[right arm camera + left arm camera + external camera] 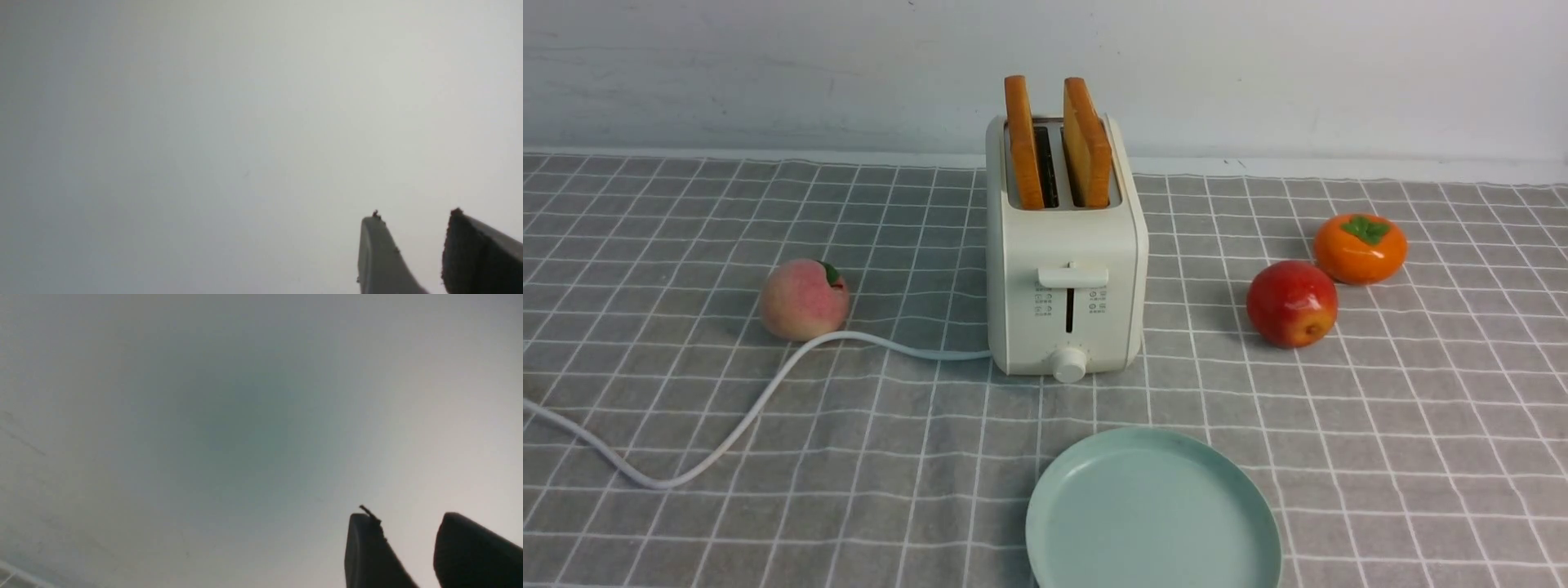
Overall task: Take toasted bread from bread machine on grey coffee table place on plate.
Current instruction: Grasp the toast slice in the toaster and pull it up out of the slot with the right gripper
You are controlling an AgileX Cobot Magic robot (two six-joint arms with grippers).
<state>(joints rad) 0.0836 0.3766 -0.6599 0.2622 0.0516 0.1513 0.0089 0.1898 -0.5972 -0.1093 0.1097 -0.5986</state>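
Front toward table (wrists toward wall)

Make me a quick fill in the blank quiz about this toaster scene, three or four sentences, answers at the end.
The bread machine holds ____ slices of toasted bread.
The plate, nearer the camera, is ____.
The peach sits on the robot's ____ of the bread machine.
The apple and persimmon sit on the robot's ____.
Missing words: two; empty; left; right.

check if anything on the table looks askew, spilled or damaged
Nothing spilled or broken. The left bread slice and right bread slice lean slightly in the toaster, and its cord trails loose across the table beside the peach.
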